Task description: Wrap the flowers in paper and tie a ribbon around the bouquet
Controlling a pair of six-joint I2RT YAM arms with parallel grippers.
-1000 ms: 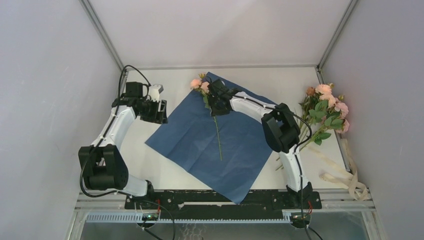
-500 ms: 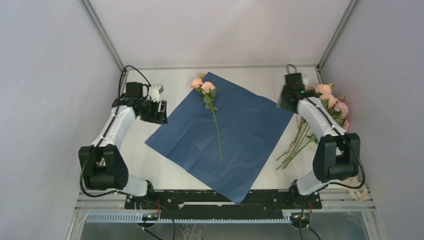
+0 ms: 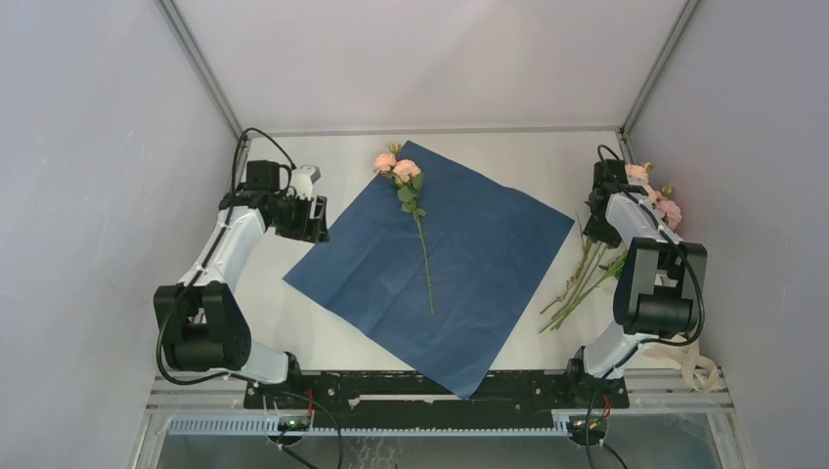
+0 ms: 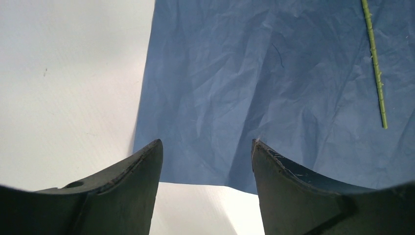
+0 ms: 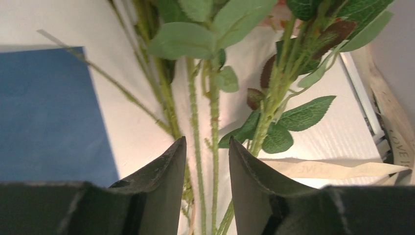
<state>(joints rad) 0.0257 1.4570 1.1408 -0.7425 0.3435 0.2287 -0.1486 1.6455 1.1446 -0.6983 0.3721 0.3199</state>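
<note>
Bearing "LOVE IS" lettering, ribbon [image 5: 333, 169] beside flowers [image 5: 183, 41]

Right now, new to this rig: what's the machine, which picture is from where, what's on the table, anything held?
Two robot arms are bolted at the near edge of a table, each ending in a two-finger gripper. The wide picture looks down from above and behind them; the other two come from wrist cameras, so the dark shapes at the bottom are each arm's own fingers. On the table lies a dark blue paper with one rose across it. At the right sit the flower bunch and a cream ribbon. The left gripper is open, empty, over the paper's edge. The right gripper has the bunch's stems between its fingers; whether it grips them is unclear.
</note>
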